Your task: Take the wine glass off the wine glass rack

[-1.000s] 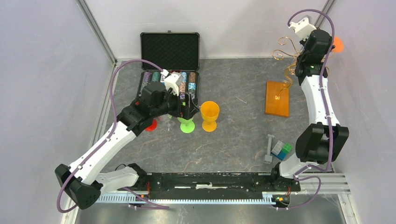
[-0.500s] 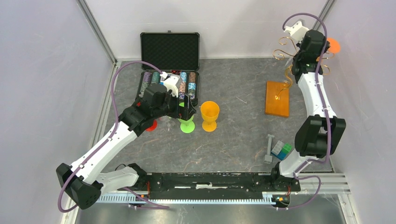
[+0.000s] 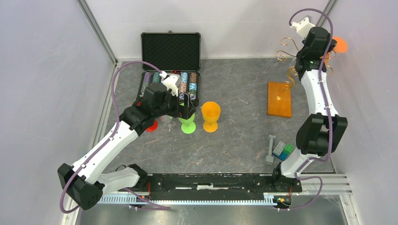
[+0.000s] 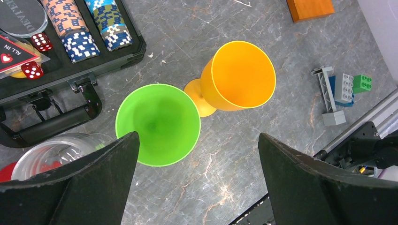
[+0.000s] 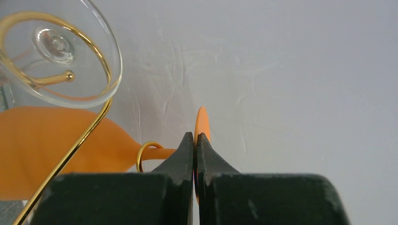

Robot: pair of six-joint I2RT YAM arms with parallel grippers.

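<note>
Encircling the orange wine glass [image 5: 44, 145] stem, a gold rack loop [image 5: 139, 157].

In the right wrist view, the orange wine glass [image 5: 42, 154] runs off the left edge, and the right gripper [image 5: 195, 137] covers most of its thin foot. In the left wrist view, the left gripper [image 4: 197, 137] hides part of a clear glass [image 4: 49, 151].

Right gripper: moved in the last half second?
Yes. The right gripper, pinching the orange wine glass by its foot, shifted slightly right in the top view, away from the rack's wooden base.
</note>
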